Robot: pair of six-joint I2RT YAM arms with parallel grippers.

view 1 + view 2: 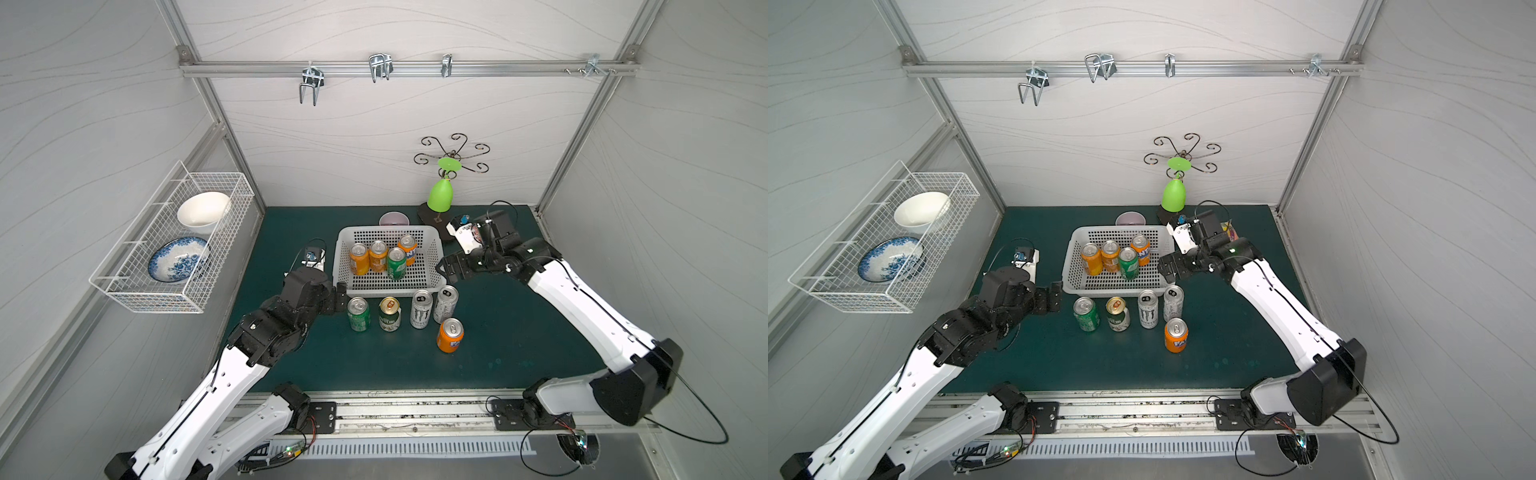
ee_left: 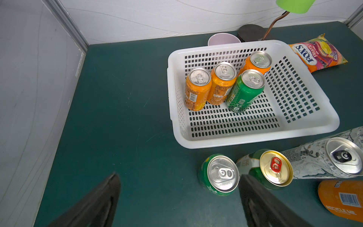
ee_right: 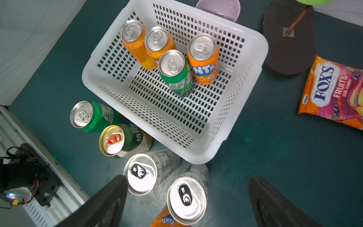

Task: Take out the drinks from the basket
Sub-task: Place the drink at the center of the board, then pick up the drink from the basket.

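Left gripper [image 1: 341, 296] and right gripper [image 1: 443, 270] wide, empty, flanking basket [image 1: 390, 292]; four drinks [image 1: 378, 257] inside, five drinks [image 1: 390, 314] parked near-side, apparently for clear access.

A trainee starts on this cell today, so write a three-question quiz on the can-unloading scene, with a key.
1. How many drink cans stand inside the white basket?
2. True or false: the left gripper and the right gripper are both open and hold nothing.
3. Of the cans on the green table, which stands farthest from the basket?
A. the gold-topped can
B. the orange Fanta can
C. the Monster can

Key
1. Four: three orange and one green.
2. True.
3. B.
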